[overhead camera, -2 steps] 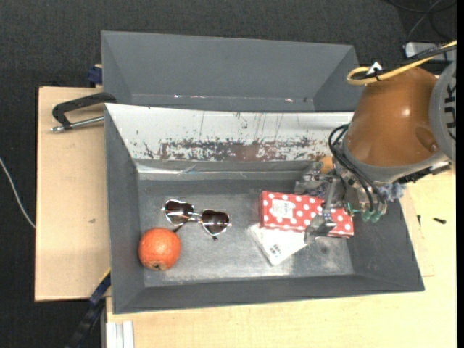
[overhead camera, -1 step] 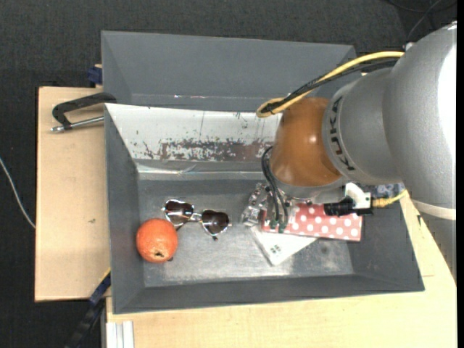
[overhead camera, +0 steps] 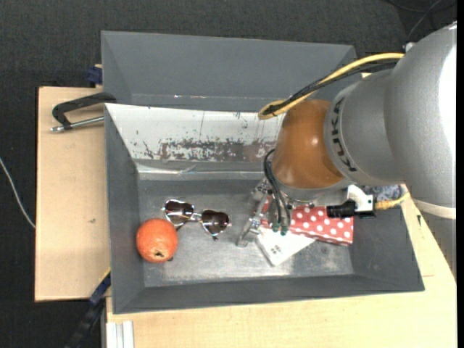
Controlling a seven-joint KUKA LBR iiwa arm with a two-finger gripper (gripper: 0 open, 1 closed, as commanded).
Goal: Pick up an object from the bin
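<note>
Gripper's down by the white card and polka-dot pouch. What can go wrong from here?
1. The gripper is low at the edge of the white card, which lies flat against the red polka-dot pouch: a grasp may slip or drag both.
2. The sunglasses lie close beside it; a sideways move could knock them.

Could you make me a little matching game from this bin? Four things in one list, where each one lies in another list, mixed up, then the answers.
Things:
1. orange fruit
2. sunglasses
3. red packet with white dots
4. white card

Places:
A. right side, under the arm
B. farthest left in the bin
C. directly beside the hand, on the view's right of it
D. middle, between fruit and hand

Pairs: 1-B, 2-D, 3-A, 4-C.
</note>
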